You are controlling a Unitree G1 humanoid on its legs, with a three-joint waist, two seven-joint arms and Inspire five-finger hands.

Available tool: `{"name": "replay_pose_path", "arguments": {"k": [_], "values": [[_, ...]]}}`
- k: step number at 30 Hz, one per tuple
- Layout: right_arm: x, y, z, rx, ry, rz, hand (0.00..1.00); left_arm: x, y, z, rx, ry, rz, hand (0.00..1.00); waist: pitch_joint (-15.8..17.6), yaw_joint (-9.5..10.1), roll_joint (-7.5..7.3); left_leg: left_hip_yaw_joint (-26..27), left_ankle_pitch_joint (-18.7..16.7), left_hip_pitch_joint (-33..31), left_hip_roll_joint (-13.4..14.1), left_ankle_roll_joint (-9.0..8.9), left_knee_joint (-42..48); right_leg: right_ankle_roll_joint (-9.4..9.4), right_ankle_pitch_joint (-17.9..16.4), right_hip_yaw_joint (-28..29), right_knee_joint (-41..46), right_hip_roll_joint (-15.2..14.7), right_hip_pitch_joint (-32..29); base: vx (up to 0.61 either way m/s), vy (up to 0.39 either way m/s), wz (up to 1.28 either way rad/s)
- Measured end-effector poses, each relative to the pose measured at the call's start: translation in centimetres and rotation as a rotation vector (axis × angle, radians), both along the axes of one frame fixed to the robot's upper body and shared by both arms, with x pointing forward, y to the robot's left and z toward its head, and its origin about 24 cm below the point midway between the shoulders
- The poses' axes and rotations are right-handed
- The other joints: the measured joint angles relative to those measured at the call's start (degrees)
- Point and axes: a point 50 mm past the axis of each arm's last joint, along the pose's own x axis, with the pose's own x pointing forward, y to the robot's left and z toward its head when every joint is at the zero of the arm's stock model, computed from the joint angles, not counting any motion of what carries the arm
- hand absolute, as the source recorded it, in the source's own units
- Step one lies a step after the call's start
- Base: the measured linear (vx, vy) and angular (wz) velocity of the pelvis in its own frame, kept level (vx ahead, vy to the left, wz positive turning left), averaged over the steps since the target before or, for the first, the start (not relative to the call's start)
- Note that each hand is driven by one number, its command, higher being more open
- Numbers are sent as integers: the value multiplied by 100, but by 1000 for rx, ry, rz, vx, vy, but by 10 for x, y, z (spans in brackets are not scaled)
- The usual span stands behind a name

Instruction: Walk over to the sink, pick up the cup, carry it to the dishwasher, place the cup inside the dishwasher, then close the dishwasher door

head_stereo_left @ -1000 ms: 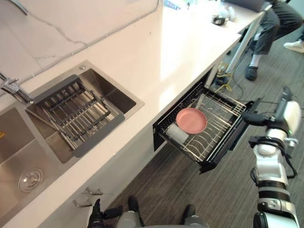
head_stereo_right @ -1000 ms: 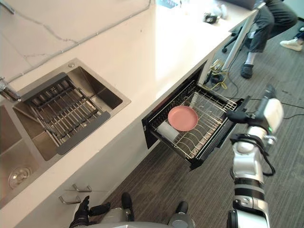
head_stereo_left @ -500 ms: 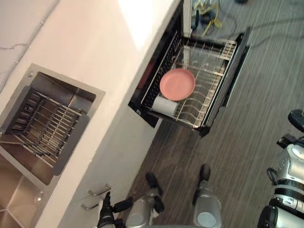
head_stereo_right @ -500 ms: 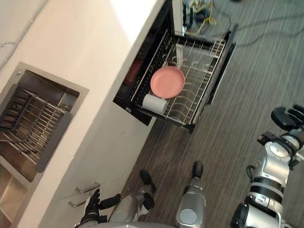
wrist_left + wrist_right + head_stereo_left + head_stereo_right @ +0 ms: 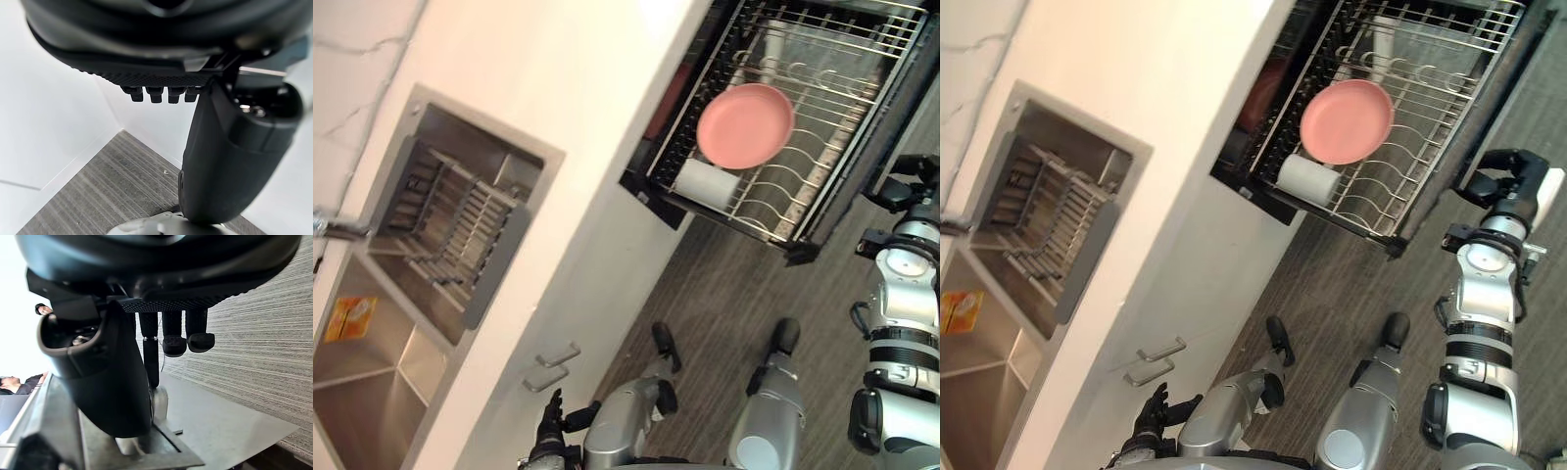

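A white cup (image 5: 707,183) lies on its side in the wire rack (image 5: 822,147) of the open dishwasher, next to a pink plate (image 5: 745,125). The dark dishwasher door (image 5: 832,211) stands pulled out over the floor. My right hand (image 5: 1508,176) hovers just beside the door's outer edge, its fingers (image 5: 171,333) curled with nothing between them. My left hand (image 5: 548,436) hangs low by the white cabinet front, with straight fingers (image 5: 156,93).
The steel sink (image 5: 372,343) with a yellow item (image 5: 347,318) lies at the left. A drying rack (image 5: 450,230) sits in the neighbouring basin. Cabinet handles (image 5: 553,357) stick out below the counter. Grey striped carpet covers the floor.
The camera has swung, so the whole scene has shifted. My right hand's fingers have curled in from straight and it now hangs close to the door's edge. The left hand has shifted sideways and turned a little, its fingers still straight.
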Motion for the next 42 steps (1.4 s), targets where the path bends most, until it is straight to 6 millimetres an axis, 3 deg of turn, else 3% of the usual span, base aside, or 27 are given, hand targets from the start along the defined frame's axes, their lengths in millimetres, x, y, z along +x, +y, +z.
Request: {"name": "replay_pose_path", "arguments": {"k": [4, 10, 15, 16, 19, 20, 22, 28, 30, 31, 34, 37, 40, 42], "values": [[4, -9, 1, -2, 37, -30, 0, -10, -3, -3, -25, 29, -2, 100, -63, 16, 82, -435, 10, 16, -161, 19, -3, 65, -136, -407, 201, -259, 268, -14, 53, 62], [7, -15, -1, -84, 129, -23, 0, -46, -13, -13, -86, 132, 18, 100, -185, 97, 232, -1295, 108, 163, -415, 109, -27, 255, -508, -1323, 640, -674, 986, 20, 2, 76], [12, -25, -4, -86, 211, -56, 0, -60, -14, -16, -152, 173, 82, 100, -452, 432, 162, -1899, 231, 248, -605, 217, -1, 335, -899, -2033, 1159, -1011, 1469, 72, -97, 70], [17, -23, -11, -78, 269, -38, 100, -65, -15, -17, -168, 184, 93, 100, -610, 558, 143, -2028, 236, 288, -611, 214, 0, 331, -933, -2207, 1177, -1012, 1636, 104, -140, 49], [22, -18, -23, -87, 360, 7, 100, -68, -13, -17, -173, 182, 121, 100, -717, 718, 31, -2134, 244, 385, -591, 202, 0, 309, -972, -2361, 1170, -972, 1872, 69, -113, 26], [21, -19, -26, -83, 374, -5, 100, -68, -12, -17, -172, 181, 126, 100, -730, 734, -8, -2144, 244, 392, -576, 202, -1, 307, -972, -2375, 1162, -949, 1897, 60, -128, 19], [22, -15, -37, -61, 425, 32, 100, -74, -8, -18, -162, 192, 151, 100, -805, 739, -239, -2136, 248, 395, -516, 194, -1, 304, -973, -2405, 1048, -848, 1945, 29, -91, -1], [26, 10, -72, 13, 479, 141, 100, -75, -2, -18, -140, 195, 154, 100, -876, 757, -534, -2065, 244, 439, -245, 73, -33, 238, -987, -2303, 839, -518, 1947, -30, -76, -15], [15, 28, -104, 14, 482, 219, 100, -80, 3, -19, -134, 205, 176, 100, -959, 814, -702, -1981, 187, 486, -105, -20, -35, 203, -967, -2238, 693, -330, 1954, -49, -99, -26], [12, 32, -111, 16, 481, 236, 100, -82, 3, -19, -135, 212, 182, 100, -973, 810, -736, -1971, 183, 482, -77, -26, -35, 188, -962, -2223, 655, -289, 1953, -28, -76, -19], [-14, 33, -145, 80, 502, 232, 100, -83, 11, -19, -121, 219, 188, 100, -979, 805, -940, -1953, 182, 436, -15, -27, -34, 175, -937, -2184, 474, -156, 1944, -12, -42, -5], [-61, 31, -191, 217, 559, 148, 100, -85, 21, -19, -150, 223, 183, 100, -972, 759, -1189, -1937, 181, 387, -21, -21, -33, 169, -725, -2172, 239, -71, 1961, 35, -34, -1], [-127, 44, -246, 350, 697, 62, 100, -89, 34, -18, -156, 241, 184, 100, -979, 590, -1517, -1907, 35, 492, -114, 38, -37, 173, -601, -2120, 85, -82, 2132, 65, -19, -1], [-176, 61, -276, 421, 818, 26, 100, -92, 42, -18, -150, 263, 173, 100, -1006, 430, -1653, -1911, -112, 652, -138, 156, -36, -70, -453, -1765, 359, -141, 2145, 116, 32, 0]]}}
